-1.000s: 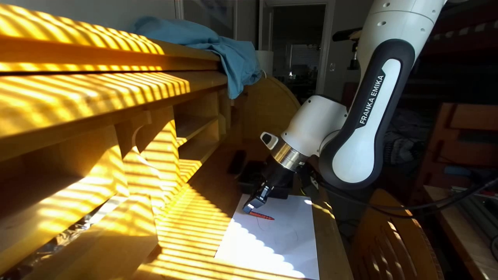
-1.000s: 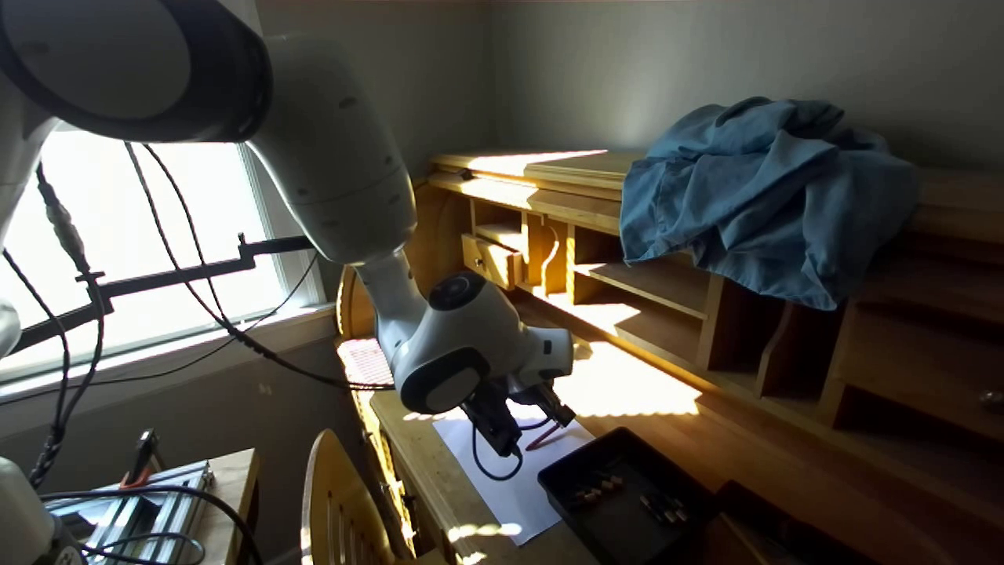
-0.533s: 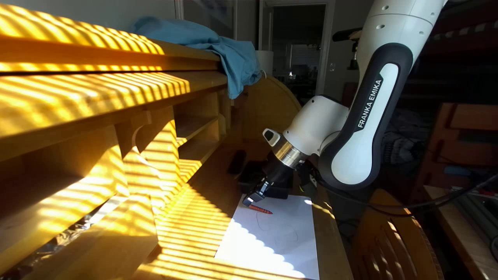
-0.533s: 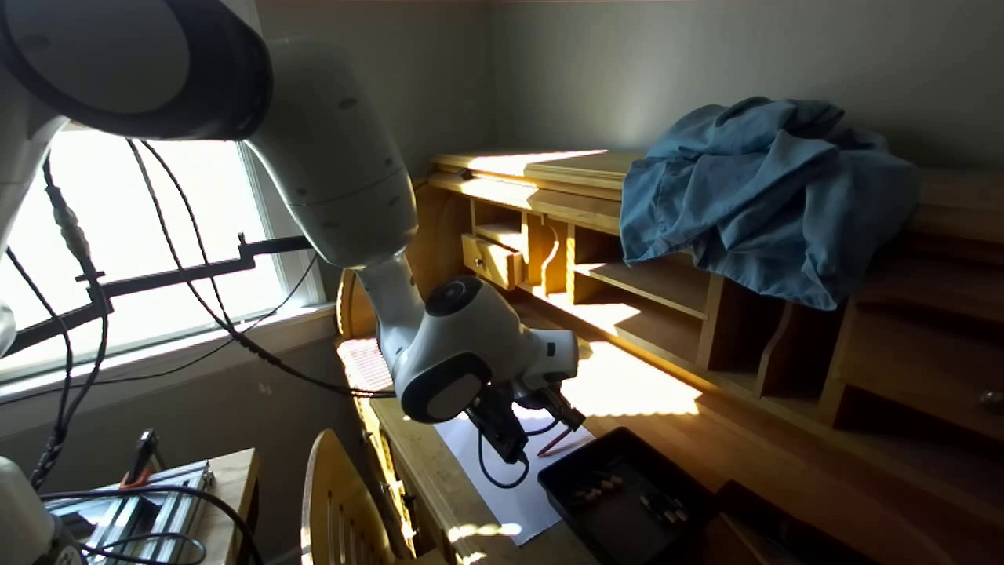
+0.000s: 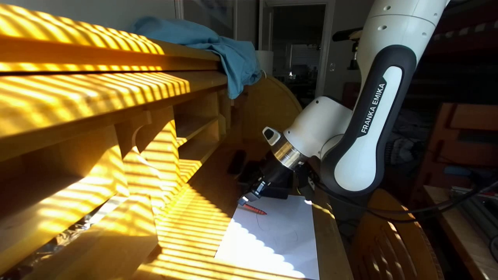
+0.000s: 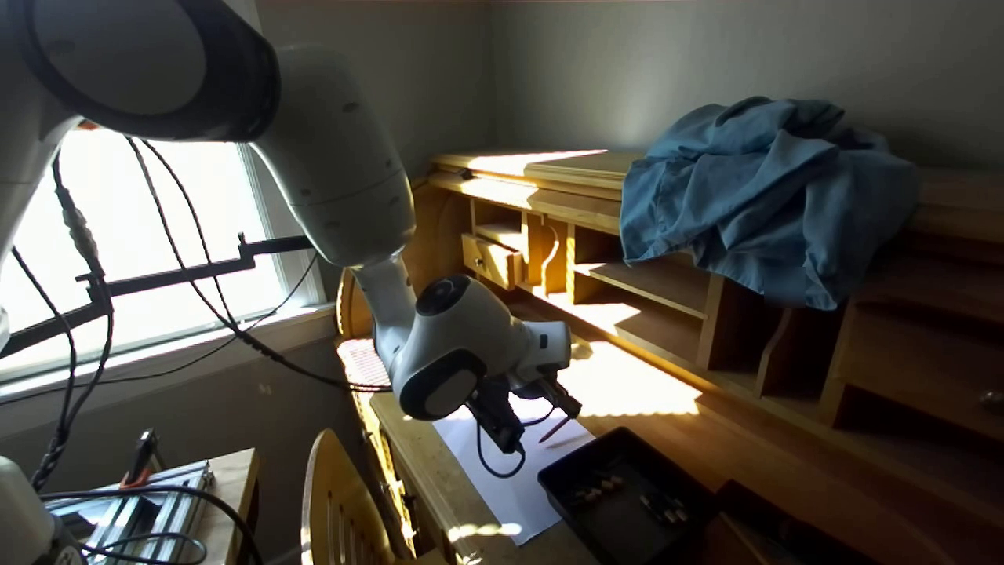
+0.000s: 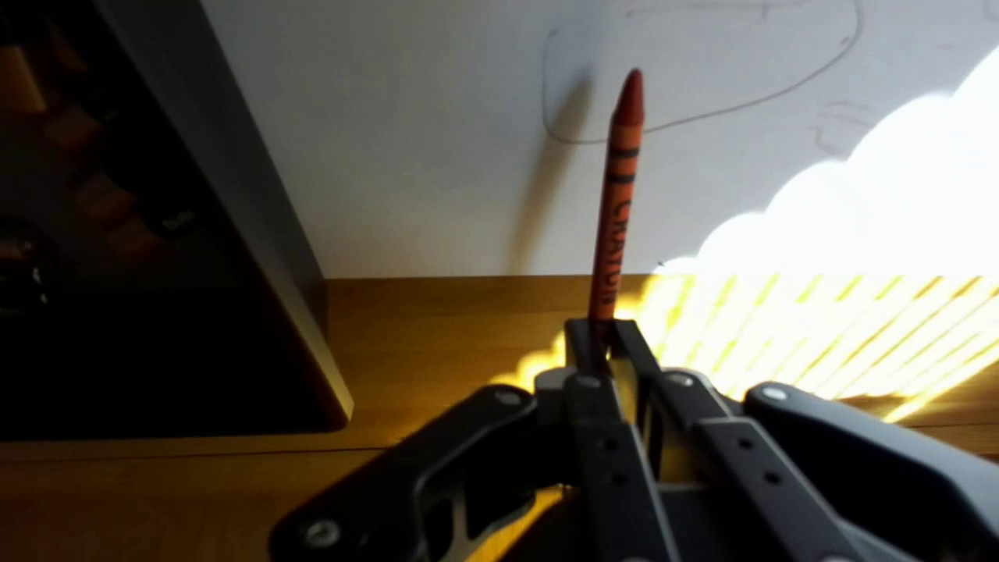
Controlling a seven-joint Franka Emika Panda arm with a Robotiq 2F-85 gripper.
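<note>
Precariously, the gripper (image 7: 602, 331) clutches a crayon (image 7: 615, 215) by its end, upper center frame. Sideways pressure could twist it loose.

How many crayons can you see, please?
1: a reddish crayon gripped in the pincer, its tip over the paper. Pieces in the dark tray are too dim to identify; more may hide there.
</note>
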